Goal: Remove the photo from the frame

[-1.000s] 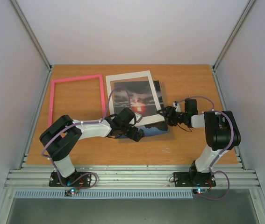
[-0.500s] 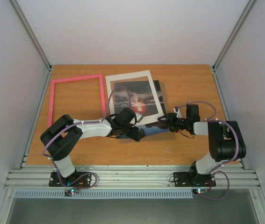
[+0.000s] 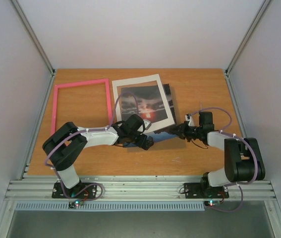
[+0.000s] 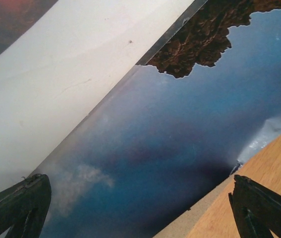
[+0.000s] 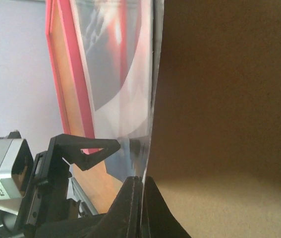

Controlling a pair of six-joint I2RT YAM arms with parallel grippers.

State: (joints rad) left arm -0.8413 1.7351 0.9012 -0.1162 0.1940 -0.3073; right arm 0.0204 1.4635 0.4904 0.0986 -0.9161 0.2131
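Two tips: photo (image 3: 161, 135) pinched by the right end effector (image 3: 181, 130) should be slid out flat, white mat (image 3: 140, 83) held down by the spread left end effector (image 3: 146, 142).

The frame (image 3: 81, 83): a thin, bright pink rectangle lying flat at the far left of the surface (image 3: 204, 89). It is empty, and wood shows through its opening.

The photo (image 3: 152, 99): a red-orange sunset among dark clouds, lying just right of the frame under a white border sheet (image 3: 135, 82). Its blue near edge protrudes from under the sheet. The right gripper (image 5: 141, 179) is closed on its near right edge.
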